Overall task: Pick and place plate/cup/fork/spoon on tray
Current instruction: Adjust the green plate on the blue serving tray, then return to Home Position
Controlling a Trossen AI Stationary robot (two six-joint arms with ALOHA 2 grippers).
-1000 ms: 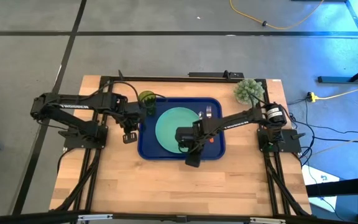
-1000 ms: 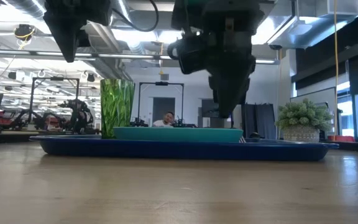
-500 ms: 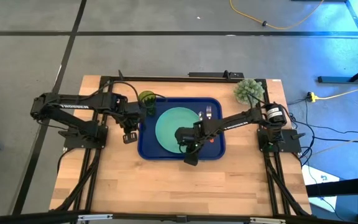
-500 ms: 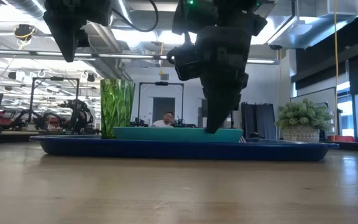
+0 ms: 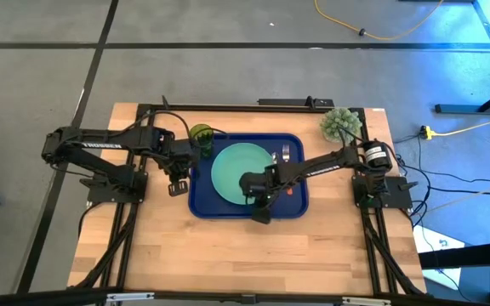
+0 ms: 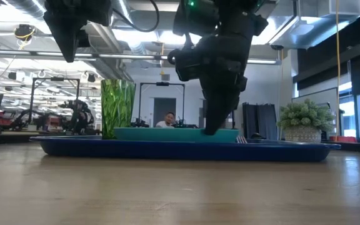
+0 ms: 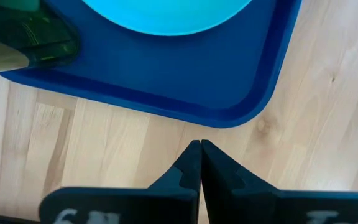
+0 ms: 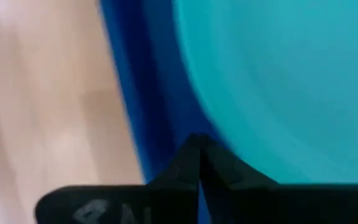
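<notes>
So the mint-green plate (image 5: 240,170) is sitting flat in the dark blue tray (image 5: 201,197), left of centre, with the green cup (image 5: 201,133) standing at the tray's far-left corner. Fork (image 5: 274,158) and spoon (image 5: 286,153) are lying side by side in the far-right part of the tray, orange handles pointing toward the near side.

My right claw (image 5: 260,202) is down at the plate's near-right edge, over the tray's front strip. Fingers are pinched fully together with nothing between them; in my right wrist view the tips (image 8: 197,163) meet right at the line where plate and tray floor join. Can't tell if they're actually touching the rim.

My left claw (image 5: 177,182) hangs just outside the tray's left edge over bare wood, also closed and empty (image 7: 199,163).

Versus a second ago: my right claw has dropped lower and swung in toward the plate, and the plate looks nudged slightly left.
</notes>
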